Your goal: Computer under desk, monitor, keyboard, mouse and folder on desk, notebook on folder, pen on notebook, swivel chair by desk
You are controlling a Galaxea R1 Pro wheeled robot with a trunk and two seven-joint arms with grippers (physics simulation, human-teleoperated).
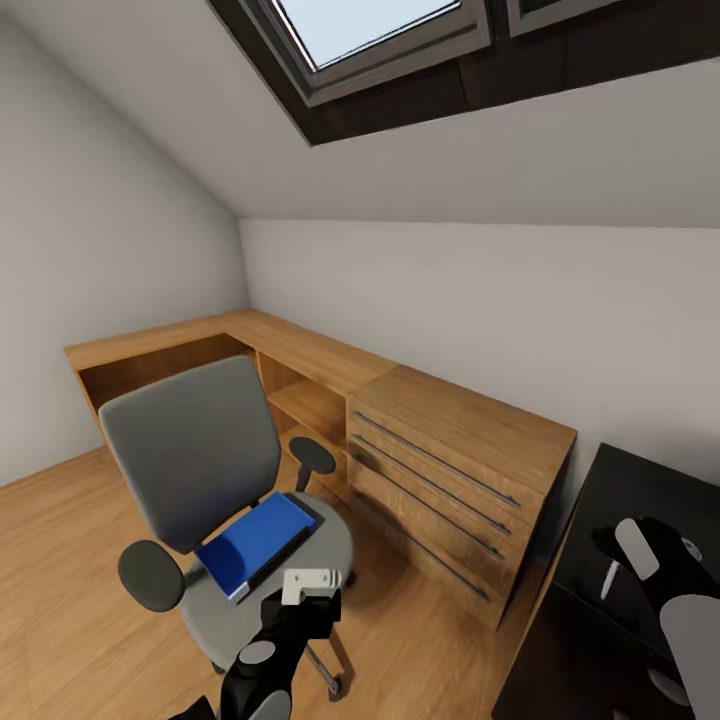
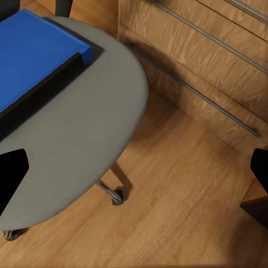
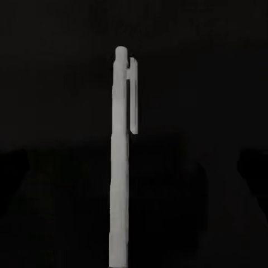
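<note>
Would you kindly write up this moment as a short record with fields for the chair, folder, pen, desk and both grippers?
chair: grey swivel chair beside the oak drawers
folder: blue folder lying flat on the chair seat
pen: pale pen lying on a black surface, below the right gripper
desk: black desk at the right edge of the head view
left gripper: left gripper hovering over the seat's front, open, holding nothing
right gripper: right gripper above the desk; jaw state unclear

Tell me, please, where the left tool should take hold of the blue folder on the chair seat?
Probably the folder front long edge, from above: it lies flat on the swivel chair seat, backrest behind, and left tool hovers there.
</note>
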